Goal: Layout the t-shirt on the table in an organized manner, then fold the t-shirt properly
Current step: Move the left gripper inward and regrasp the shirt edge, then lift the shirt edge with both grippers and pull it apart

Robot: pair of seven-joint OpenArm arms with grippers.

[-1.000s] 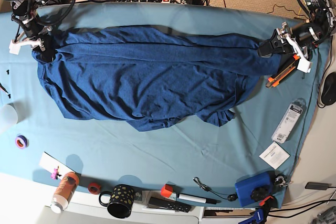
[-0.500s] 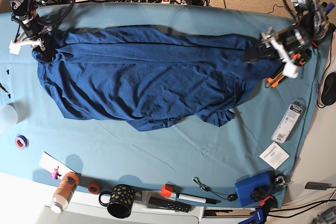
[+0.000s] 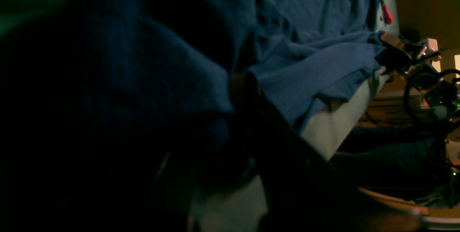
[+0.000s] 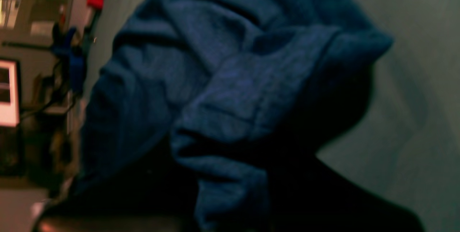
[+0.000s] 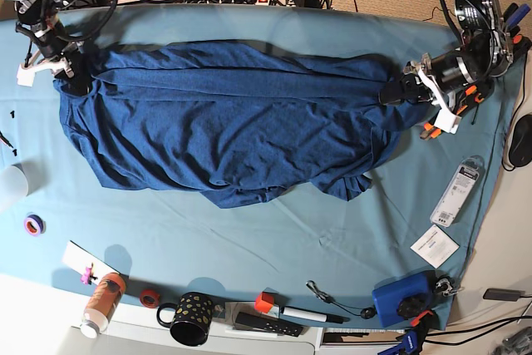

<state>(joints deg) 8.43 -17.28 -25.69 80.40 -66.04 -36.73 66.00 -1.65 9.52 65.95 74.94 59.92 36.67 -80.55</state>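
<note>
Base view: t-shirt [image 5: 233, 126] spread across table [image 5: 274, 239], right gripper [image 5: 71, 81] pinching one end, left gripper [image 5: 395, 91] pinching the other, seemingly to stretch it flat; wrist views: cloth [image 3: 305, 70] [image 4: 233, 99] bunched at each closed gripper.

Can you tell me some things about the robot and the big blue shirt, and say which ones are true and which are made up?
1. The t-shirt lies spread on the table. True.
2. The left gripper is far from the shirt. False: it is pinching the shirt's edge.
3. The right gripper is shut on the shirt. True.
4. The black mug sits on top of the shirt. False: it stands at the table's near edge, apart from the shirt.
5. The shirt is neatly folded. False: it is wrinkled and unfolded.
</note>
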